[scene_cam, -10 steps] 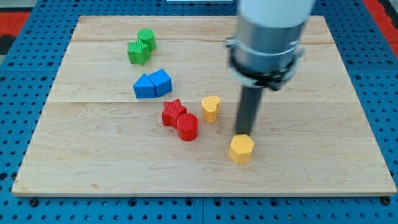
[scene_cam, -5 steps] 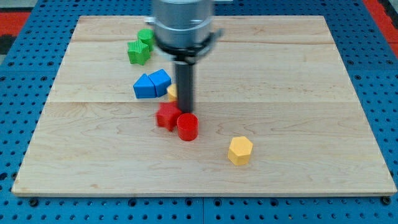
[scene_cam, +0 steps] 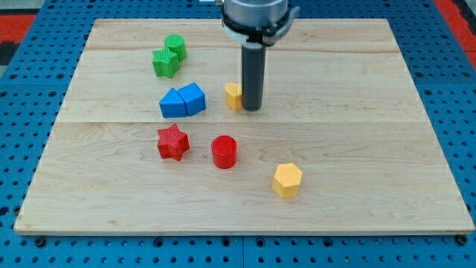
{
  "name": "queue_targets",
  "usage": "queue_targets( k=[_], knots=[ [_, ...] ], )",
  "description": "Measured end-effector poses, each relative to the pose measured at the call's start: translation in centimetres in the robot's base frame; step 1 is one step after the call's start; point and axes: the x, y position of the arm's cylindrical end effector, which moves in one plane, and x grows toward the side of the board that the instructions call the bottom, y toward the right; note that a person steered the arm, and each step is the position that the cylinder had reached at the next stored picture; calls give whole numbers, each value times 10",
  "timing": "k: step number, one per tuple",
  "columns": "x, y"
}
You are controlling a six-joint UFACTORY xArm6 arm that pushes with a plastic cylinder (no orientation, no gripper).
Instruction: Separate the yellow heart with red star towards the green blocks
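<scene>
The arm carries no jaws; it ends in a straight dark rod, so there is nothing to open, close or hold. The tip (scene_cam: 252, 109) rests on the board, touching the right side of the yellow heart (scene_cam: 233, 95), above the board's middle.

Left to right across the wooden board (scene_cam: 387, 149):
- The green star (scene_cam: 164, 62) and green cylinder (scene_cam: 175, 46) sit touching, near the top-left corner.
- The red star (scene_cam: 172, 142) lies left of centre, toward the bottom edge, apart from the yellow heart.
- Two blue blocks (scene_cam: 183, 100), a triangle and a cube, sit touching, between the green pair and the red star.
- The red cylinder (scene_cam: 224, 151) stands just right of the red star.
- The yellow hexagon (scene_cam: 287, 179) lies nearest the bottom edge, right of centre.

Controlling relation: the heart lies directly left of the tip, and the green blocks lie further left and toward the top edge. A push leftward and upward would likely carry the heart toward them, passing above the blue blocks.
</scene>
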Motion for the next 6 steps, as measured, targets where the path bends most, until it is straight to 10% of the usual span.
queue_targets(
  k=[6],
  knots=[
    [-73,-80]
  ],
)
